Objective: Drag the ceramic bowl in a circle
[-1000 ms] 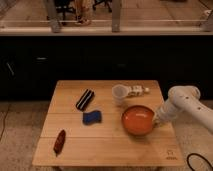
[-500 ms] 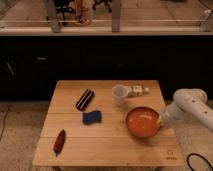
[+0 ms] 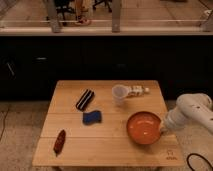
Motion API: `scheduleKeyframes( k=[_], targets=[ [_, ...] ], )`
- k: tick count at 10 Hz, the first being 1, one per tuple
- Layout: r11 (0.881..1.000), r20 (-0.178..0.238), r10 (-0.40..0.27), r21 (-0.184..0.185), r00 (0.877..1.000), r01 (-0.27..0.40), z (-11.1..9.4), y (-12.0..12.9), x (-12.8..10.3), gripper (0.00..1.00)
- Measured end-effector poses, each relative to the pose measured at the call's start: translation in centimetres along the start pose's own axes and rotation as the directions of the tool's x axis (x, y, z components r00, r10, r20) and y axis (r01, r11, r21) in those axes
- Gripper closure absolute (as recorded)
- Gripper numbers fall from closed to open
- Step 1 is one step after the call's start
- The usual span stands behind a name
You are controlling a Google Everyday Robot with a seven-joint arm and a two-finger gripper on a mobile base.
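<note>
Orange ceramic bowl [image 3: 144,128] is over the wooden table [image 3: 70,150], right-front quarter, close to the front edge.

Camera view: white arm enters from the right; gripper [image 3: 163,127] at the bowl's right rim, touching it. Jaw state: cannot tell, the arm's wrist hides them. Bowl lies to the left of the gripper, toward the table's middle. Bowl is round, so no long axis to align.

White cup [image 3: 120,94] stands just behind the bowl, near but apart. Judgement: a circular drag sweeping back risks nudging the cup; space to the left looks freer.
</note>
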Motion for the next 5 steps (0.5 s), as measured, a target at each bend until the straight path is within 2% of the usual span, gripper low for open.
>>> scheduleKeyframes(
  k=[5],
  targets=[
    [0.999,0.017,-0.038,0.003,0.999,0.038,0.2,-1.0,-1.7,1.0]
  ],
)
